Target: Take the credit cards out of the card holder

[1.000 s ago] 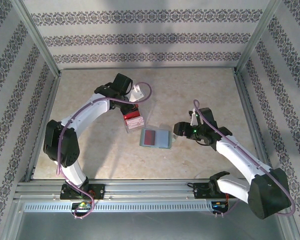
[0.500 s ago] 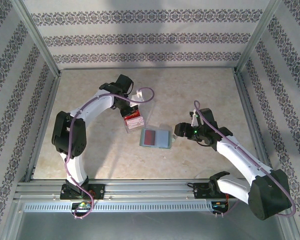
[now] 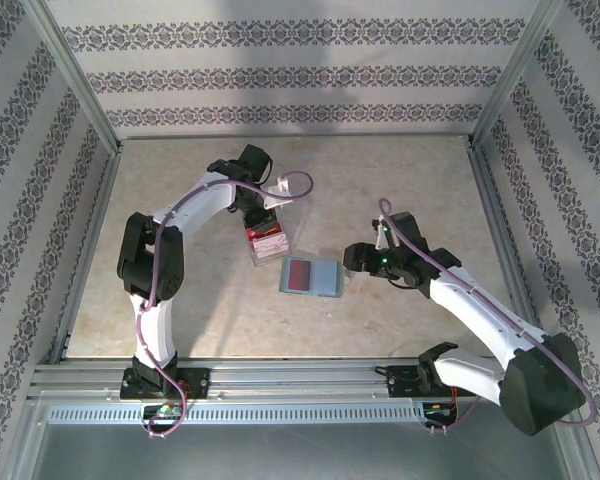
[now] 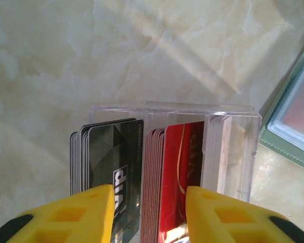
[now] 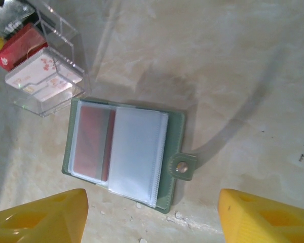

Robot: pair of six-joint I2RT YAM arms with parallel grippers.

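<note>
A clear plastic tray (image 4: 244,152) holds upright stacks of black cards (image 4: 111,147), red cards (image 4: 180,152) and white cards (image 4: 218,147). The left gripper (image 4: 149,192) hangs over it with its yellow fingers parted either side of the black and red stacks, pinching nothing. Just beside the tray, the pale teal two-panel card holder (image 5: 175,132) lies open on the beige marbled table (image 3: 400,180), a reddish credit card (image 5: 91,142) in one panel's clear sleeve. The right gripper (image 5: 152,202) hovers near the holder, jaws wide and empty.
</note>
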